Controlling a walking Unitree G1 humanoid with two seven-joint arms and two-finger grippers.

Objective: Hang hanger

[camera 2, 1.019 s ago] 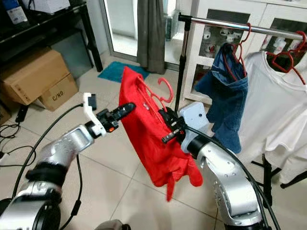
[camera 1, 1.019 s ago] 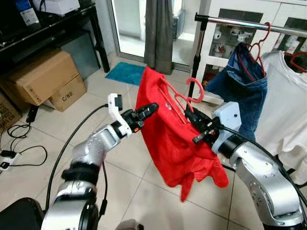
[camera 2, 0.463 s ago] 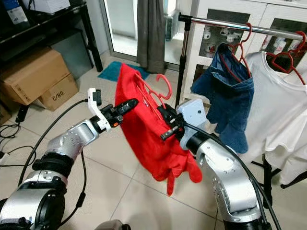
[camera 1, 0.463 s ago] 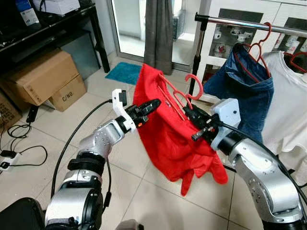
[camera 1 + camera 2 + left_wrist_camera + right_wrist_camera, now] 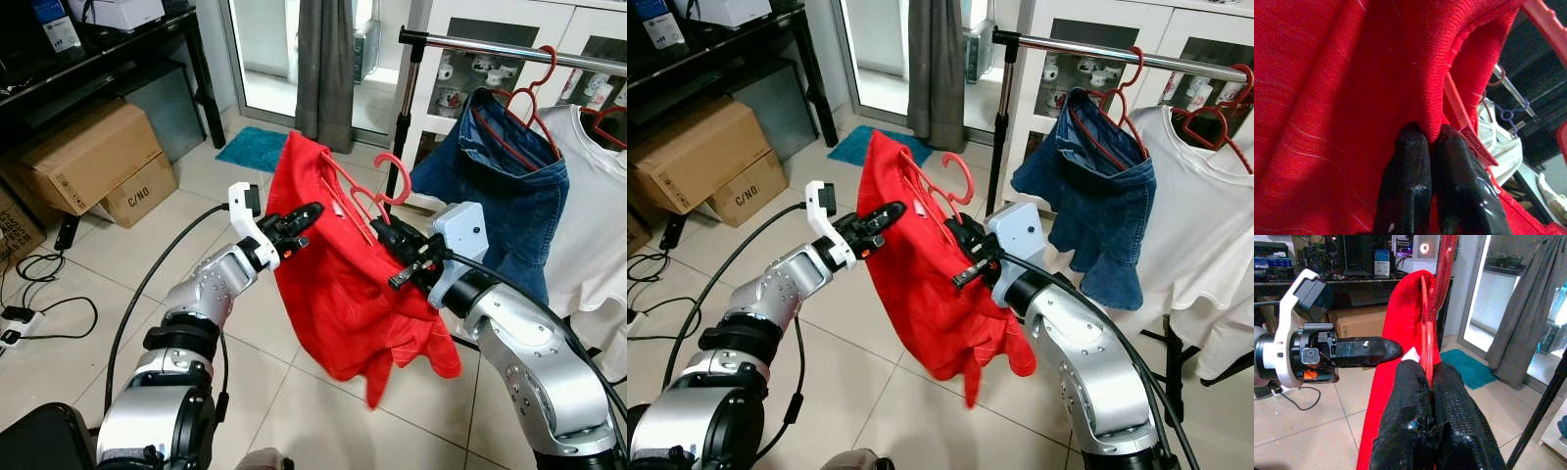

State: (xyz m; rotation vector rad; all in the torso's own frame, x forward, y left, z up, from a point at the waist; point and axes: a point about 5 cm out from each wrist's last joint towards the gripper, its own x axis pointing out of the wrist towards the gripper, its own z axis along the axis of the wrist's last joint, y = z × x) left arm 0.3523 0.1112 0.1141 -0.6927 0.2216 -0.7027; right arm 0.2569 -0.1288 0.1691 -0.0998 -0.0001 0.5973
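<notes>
Meanwhile I held the red knitted garment [image 5: 343,284] on its red plastic hanger [image 5: 358,191] out in front of me, between both arms. My right gripper [image 5: 385,234] was clamped on the hanger's slim shoulder bar, its two black fingers [image 5: 1415,406] pressed together with the red bar running up between them. My left gripper [image 5: 299,217] was pinched shut on a fold of the red cloth at the garment's upper edge, just beside the collar label [image 5: 1476,147].

Compared with a second earlier, I had kept the load at about the same height and my left arm had barely shifted, so the garment sat essentially where it was. The hem [image 5: 392,362] swung above the tiled floor [image 5: 294,411].

The silver metal clothes rail [image 5: 509,47] stood up and to my right, well apart from the hook, with blue denim shorts [image 5: 500,186] and a white shirt [image 5: 588,196] already hanging there on red hangers. I judged the hanging itself not yet begun: the hook needed to rise above the rail and cross to the bare stretch near the black upright pole [image 5: 404,108].
</notes>
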